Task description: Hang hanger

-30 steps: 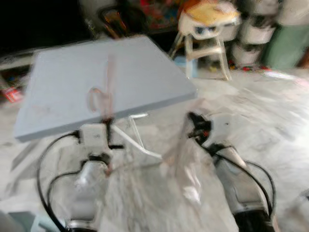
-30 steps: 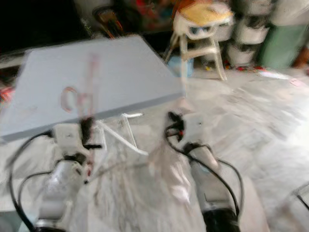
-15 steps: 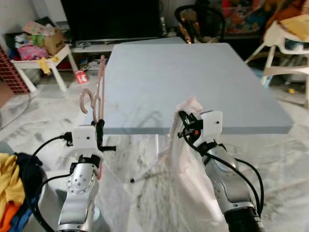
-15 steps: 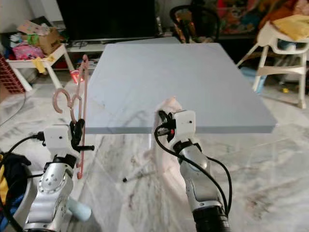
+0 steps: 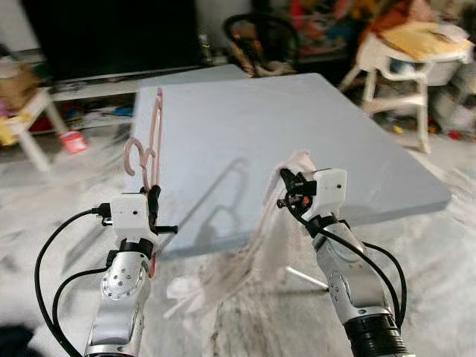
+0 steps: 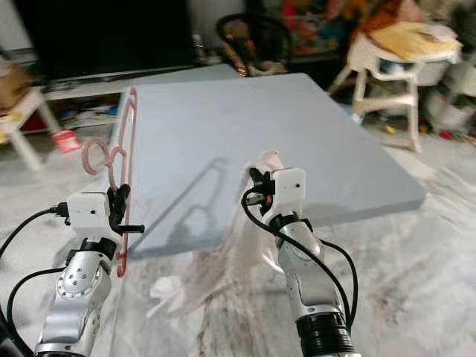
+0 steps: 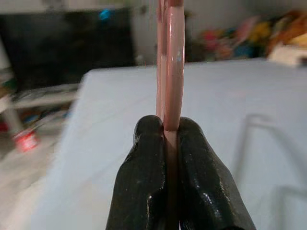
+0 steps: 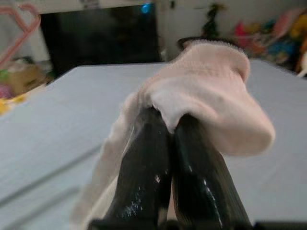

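My left gripper (image 7: 165, 132) is clenched on the pink hanger (image 5: 152, 137), upright at the frame's left before the grey table (image 5: 297, 126). It looks light, stiff and slick, best pinched low. My right gripper (image 8: 165, 129) clamps a limp opaque garment (image 8: 211, 103).

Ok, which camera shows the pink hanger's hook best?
The right eye view: the hanger shows hook and frame above the left end effector. The left eye view matches, slightly blurrier. The left wrist view sees it edge-on; the right wrist view catches a corner.
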`<state>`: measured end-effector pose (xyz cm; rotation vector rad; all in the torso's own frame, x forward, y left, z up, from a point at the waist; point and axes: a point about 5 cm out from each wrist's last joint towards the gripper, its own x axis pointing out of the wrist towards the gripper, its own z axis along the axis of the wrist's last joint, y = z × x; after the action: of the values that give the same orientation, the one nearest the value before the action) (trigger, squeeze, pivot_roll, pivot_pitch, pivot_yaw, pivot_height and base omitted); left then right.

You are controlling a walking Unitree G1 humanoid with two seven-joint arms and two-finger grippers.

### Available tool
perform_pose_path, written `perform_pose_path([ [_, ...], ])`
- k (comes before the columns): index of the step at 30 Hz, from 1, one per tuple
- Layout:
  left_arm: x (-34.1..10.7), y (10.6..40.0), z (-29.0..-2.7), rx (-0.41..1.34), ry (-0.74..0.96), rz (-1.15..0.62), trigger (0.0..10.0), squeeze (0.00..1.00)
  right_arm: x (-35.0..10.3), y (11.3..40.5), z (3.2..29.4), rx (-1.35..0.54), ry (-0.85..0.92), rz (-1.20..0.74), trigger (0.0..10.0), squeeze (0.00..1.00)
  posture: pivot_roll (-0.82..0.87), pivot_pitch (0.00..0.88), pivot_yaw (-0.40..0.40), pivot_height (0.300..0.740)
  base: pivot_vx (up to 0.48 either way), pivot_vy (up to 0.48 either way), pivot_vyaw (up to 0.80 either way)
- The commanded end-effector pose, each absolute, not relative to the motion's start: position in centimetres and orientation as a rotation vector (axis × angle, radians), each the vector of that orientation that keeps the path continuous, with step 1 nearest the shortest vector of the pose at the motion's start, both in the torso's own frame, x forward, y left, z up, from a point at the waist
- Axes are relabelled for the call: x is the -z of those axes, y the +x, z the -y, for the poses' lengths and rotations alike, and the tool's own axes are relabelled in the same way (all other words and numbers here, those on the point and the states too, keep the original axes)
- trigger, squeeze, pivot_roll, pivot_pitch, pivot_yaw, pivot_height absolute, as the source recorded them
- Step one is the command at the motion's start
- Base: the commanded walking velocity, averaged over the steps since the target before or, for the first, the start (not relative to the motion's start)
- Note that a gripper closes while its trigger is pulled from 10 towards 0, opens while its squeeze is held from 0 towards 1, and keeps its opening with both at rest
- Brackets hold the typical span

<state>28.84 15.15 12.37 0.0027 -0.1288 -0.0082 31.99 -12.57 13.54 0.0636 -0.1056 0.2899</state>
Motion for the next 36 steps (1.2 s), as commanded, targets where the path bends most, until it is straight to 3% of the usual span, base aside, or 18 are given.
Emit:
perform_pose_path([
  [1, -11.7, 28.5, -15.3, 0.005, -0.002, 0.102, 10.0, 0.0, -14.3, 32.2, 12.4, -0.283, 0.075, 0.139, 10.0, 0.0, 0.0, 0.0, 0.03, 0.74, 0.247, 0.0, 0.0],
  [18, -11.7, 26.8, -15.4, -0.013, 0.047, 0.109, 10.0, 0.0, -16.2, 33.4, 12.8, -0.294, 0.061, 0.175, 10.0, 0.0, 0.05, 0.0, -0.02, 0.74, 0.015, 0.0, 0.0],
  [25, -11.3, 24.8, -15.5, -0.001, 0.077, 0.097, 10.0, 0.0, -18.5, 36.0, 11.9, -0.409, -0.002, 0.19, 10.0, 0.0, 0.11, 0.0, -0.086, 0.74, 0.0, 0.0, 0.0],
  [28, -10.8, 23.6, -15.9, -0.035, 0.077, 0.073, 10.0, 0.0, -21.5, 38.8, 9.7, -0.514, -0.064, 0.199, 10.0, 0.0, 0.13, 0.0, -0.118, 0.74, 0.0, 0.0, 0.0],
  [33, -10.4, 22.6, -15.8, -0.051, 0.068, 0.053, 10.0, 0.0, -23.7, 40.0, 8.4, -0.538, -0.086, 0.217, 10.0, 0.0, 0.16, 0.002, -0.152, 0.74, 0.0, 0.0, 0.0],
  [35, -10.2, 21.5, -15.7, -0.064, 0.066, 0.035, 10.0, 0.0, -26.6, 40.9, 5.9, -0.579, -0.094, 0.23, 10.0, 0.0, 0.2, 0.02, -0.169, 0.74, 0.0, 0.0, 0.0],
  [36, -10.2, 21.5, -15.7, -0.064, 0.066, 0.035, 10.0, 0.0, -26.6, 40.9, 5.9, -0.579, -0.094, 0.23, 10.0, 0.0, 0.2, 0.02, -0.169, 0.74, 0.0, 0.0, 0.0],
])
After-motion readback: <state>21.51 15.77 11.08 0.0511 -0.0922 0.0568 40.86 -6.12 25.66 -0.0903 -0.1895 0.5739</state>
